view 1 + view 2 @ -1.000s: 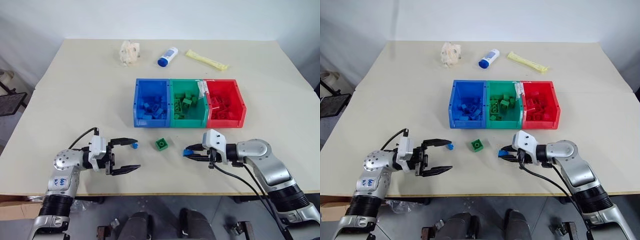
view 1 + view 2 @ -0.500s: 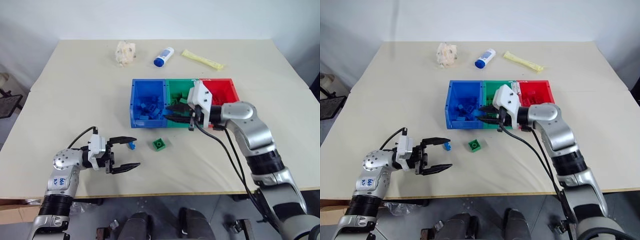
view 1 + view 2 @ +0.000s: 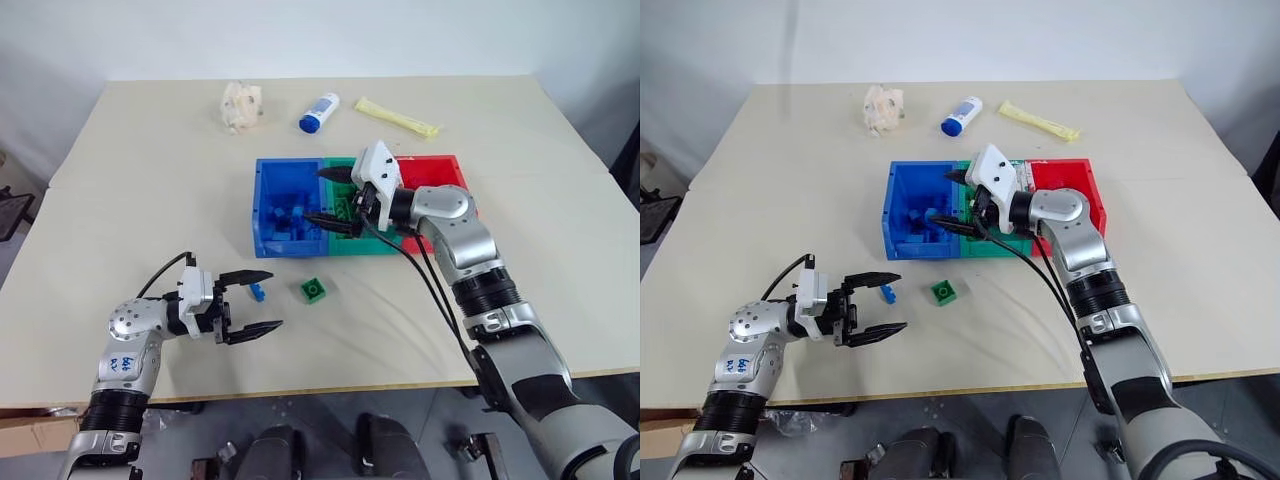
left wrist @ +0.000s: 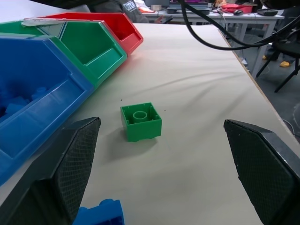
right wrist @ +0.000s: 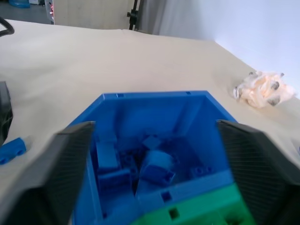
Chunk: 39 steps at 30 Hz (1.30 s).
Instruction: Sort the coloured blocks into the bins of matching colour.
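Note:
The three joined bins sit mid-table: blue (image 3: 262, 215), green (image 3: 352, 245) and red (image 3: 445, 166), each holding several blocks of its own colour. My right gripper (image 3: 328, 198) hovers open over the blue bin's right side, with nothing between its fingers. In the right wrist view, several blue blocks (image 5: 157, 168) lie inside the blue bin (image 5: 154, 101). In front of the bins, a green block (image 3: 314, 289) and a small blue block (image 3: 258, 292) lie on the table. My left gripper (image 3: 272, 299) stands open and level beside the small blue block, pointing toward the green block (image 4: 140, 122).
At the far side of the table lie a crumpled pale wrapper (image 3: 241, 104), a white bottle with a blue cap (image 3: 319, 111) and a yellow packet (image 3: 397, 117). The table's front edge (image 3: 330, 392) runs just below my left arm.
My right gripper rose from the table with a blue block, swung left over the bins to the blue one and opened; the block has left its fingers. The left gripper stayed put.

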Available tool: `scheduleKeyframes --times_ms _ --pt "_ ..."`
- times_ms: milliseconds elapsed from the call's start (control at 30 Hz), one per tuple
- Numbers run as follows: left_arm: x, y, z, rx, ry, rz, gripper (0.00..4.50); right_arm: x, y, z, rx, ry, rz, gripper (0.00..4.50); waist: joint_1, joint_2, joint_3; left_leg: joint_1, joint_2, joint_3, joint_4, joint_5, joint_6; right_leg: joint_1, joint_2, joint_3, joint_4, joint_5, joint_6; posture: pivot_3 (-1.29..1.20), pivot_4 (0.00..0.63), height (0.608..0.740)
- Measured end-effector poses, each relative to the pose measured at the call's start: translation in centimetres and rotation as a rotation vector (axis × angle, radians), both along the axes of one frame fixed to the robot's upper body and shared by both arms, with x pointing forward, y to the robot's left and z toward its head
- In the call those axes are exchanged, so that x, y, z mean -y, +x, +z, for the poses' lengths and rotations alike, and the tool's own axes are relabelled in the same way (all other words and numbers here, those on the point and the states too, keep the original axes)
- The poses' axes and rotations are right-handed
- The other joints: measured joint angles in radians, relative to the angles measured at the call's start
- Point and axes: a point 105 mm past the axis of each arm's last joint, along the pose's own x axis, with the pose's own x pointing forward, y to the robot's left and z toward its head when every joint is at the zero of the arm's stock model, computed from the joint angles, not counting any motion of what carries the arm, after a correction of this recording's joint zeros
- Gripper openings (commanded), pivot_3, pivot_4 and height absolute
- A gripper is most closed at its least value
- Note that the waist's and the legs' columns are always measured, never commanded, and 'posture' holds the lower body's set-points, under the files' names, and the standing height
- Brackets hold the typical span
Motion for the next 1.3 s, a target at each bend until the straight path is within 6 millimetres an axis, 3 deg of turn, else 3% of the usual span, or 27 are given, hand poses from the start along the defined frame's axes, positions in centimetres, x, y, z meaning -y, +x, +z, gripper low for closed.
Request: scheduleKeyframes --times_ms 133,233,433,533,700,1033,1200,1300 --pt "-0.3 0.2 -0.2 -0.019 0.018 0.027 4.5 1.6 -1.6 -0.6 -0.028 -0.038 0.055 4.44 0.0 0.0 0.0 0.0 0.0 0.0 0.0 0.0 0.0 0.0 0.0 0.0 -0.001 0.0 0.0 0.0 0.15 0.74" --pt "-0.5 0.1 -0.2 -0.021 0.052 0.049 4.5 4.0 -3.2 -2.4 -0.12 -0.124 0.081 4.44 0.004 0.0 0.0 0.0 0.0 0.0 0.0 0.0 0.0 0.001 -0.001 0.001 -0.001 0.0 0.0 0.0 0.15 0.74" --pt "-2.9 -1.1 -1.3 -0.083 0.148 0.172 4.5 9.3 -7.2 -6.9 -0.305 -0.243 0.116 4.44 0.004 0.0 0.0 0.0 0.001 0.001 -0.002 0.0 0.0 0.001 -0.001 0.003 -0.006 0.0 0.0 0.0 0.15 0.74" --pt "-3.8 -1.6 -1.3 -0.102 0.161 0.223 4.5 10.7 -7.9 -6.9 -0.322 -0.24 0.118 4.44 0.003 0.0 0.0 0.0 0.002 0.003 -0.002 0.0 0.0 0.002 -0.003 0.004 -0.008 0.0 0.0 0.0 0.15 0.74" --pt "-6.8 -2.8 -0.8 -0.11 0.144 0.349 4.5 13.4 -9.0 -6.6 -0.342 -0.221 0.086 4.44 0.005 0.0 0.0 0.001 0.003 0.002 -0.002 -0.001 -0.002 0.002 -0.007 0.006 -0.009 0.0 0.0 0.0 0.15 0.74" --pt "-8.5 -5.7 0.8 -0.097 0.168 0.403 4.5 14.2 -9.8 -6.5 -0.359 -0.153 0.097 4.44 0.026 0.0 0.0 0.001 0.001 0.003 -0.002 -0.001 -0.002 0.003 -0.01 0.006 -0.011 0.0 -0.001 0.0 0.15 0.74" --pt "-7.3 -6.2 1.2 -0.093 0.155 0.378 4.5 13.7 -9.9 -6.0 -0.349 -0.113 0.134 4.44 0.028 0.0 0.001 0.001 0.001 0.002 -0.002 -0.001 -0.002 0.003 -0.011 0.006 -0.013 0.0 -0.001 0.0 0.15 0.74" --pt "-4.5 -5.9 1.6 -0.066 0.111 0.329 4.5 13.7 -10.2 -5.5 -0.337 -0.058 0.16 4.44 0.03 0.0 0.001 0.001 0.0 0.002 -0.002 -0.001 -0.002 0.004 -0.011 0.006 -0.012 0.0 -0.001 0.0 0.15 0.74"
